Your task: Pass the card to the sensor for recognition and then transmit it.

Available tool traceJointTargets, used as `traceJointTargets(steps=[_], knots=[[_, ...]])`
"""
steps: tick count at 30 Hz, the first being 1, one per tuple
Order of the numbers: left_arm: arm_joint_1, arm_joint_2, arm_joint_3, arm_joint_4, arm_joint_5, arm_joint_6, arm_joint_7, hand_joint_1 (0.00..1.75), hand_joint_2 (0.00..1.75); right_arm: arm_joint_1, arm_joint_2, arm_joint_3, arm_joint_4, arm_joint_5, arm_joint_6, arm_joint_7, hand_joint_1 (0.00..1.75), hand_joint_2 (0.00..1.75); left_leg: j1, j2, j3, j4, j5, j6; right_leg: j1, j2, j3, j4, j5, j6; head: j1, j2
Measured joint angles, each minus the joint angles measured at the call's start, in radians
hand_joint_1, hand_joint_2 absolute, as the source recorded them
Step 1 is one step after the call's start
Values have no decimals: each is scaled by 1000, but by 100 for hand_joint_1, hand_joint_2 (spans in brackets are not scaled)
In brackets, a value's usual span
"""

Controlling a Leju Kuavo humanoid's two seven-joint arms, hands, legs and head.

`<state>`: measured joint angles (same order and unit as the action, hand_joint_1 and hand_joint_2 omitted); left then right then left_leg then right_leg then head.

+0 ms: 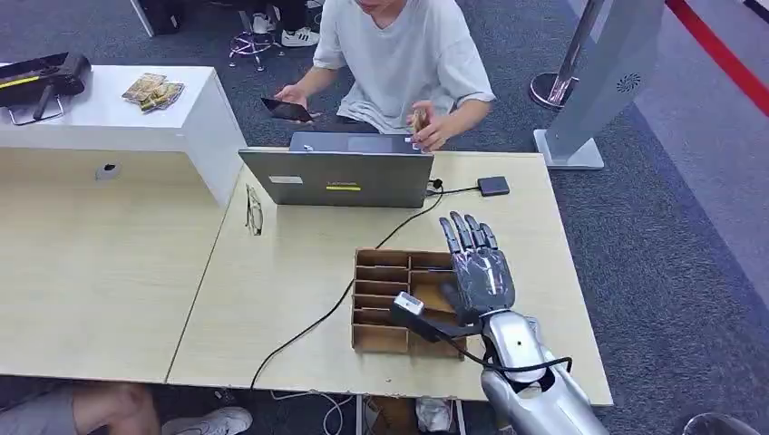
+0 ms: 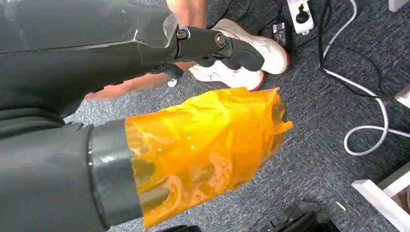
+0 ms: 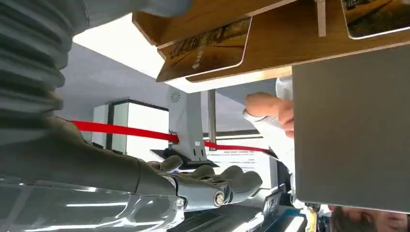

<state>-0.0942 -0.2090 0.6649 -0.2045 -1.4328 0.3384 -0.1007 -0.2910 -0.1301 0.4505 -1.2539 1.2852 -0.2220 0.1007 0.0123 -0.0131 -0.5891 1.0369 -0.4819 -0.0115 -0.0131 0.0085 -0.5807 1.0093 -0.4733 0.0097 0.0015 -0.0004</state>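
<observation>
Card (image 3: 208, 48): gold-brown, sitting in a slot of the cardboard divider box (image 1: 381, 340) on the bench (image 1: 272, 299). A second card (image 3: 377, 17) is in a neighbouring slot. In the head view the cards themselves are too hard to make out.

Right robot hand (image 1: 476, 272) hovers over the right side of the box. Its fingers are straight and spread, it holds nothing, and the back of the hand faces up. The fingers point away from the robot, towards the laptop (image 1: 340, 177).

Key relation: the card is directly under or just beside the right robot hand, so reaching it is a descent, not a reach. The slots run across the bench, so the card's long axis probably lies crosswise to the fingers. I can't confirm whether the card is flat or leaning in its slot.

Left robot hand (image 2: 193, 145) hangs low over the carpet, well away from the box. Its thumb is wrapped in orange film, its dark fingers (image 2: 232, 48) are apart from the thumb, and it holds nothing. The right arm is clearly the nearer one.

Likely sensor: a small dark pad (image 1: 493, 186), wired towards the laptop, beyond the box and near the bench's far edge. A person sits behind the laptop.

Risk: the slot walls are tight for fingers this thick.
</observation>
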Motion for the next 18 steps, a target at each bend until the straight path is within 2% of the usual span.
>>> traceJointTargets(steps=[7,11,18], knots=[[0,0,0,0,6,1,0,0,0,-1,-2,4,0,-7,3,0,40,175,0,0,0,0,0,0,0,0,0,0,0,0,0,0],[0,0,0,0,7,3,0,0,0,-1,-3,5,0,-9,5,0,33,175,0,0,0,0,0,0,0,0,0,0,0,0,0,0],[0,0,0,0,8,6,0,0,0,-2,-3,8,0,-11,8,0,45,175,0,0,0,0,0,0,0,0,0,0,0,0,0,0]])
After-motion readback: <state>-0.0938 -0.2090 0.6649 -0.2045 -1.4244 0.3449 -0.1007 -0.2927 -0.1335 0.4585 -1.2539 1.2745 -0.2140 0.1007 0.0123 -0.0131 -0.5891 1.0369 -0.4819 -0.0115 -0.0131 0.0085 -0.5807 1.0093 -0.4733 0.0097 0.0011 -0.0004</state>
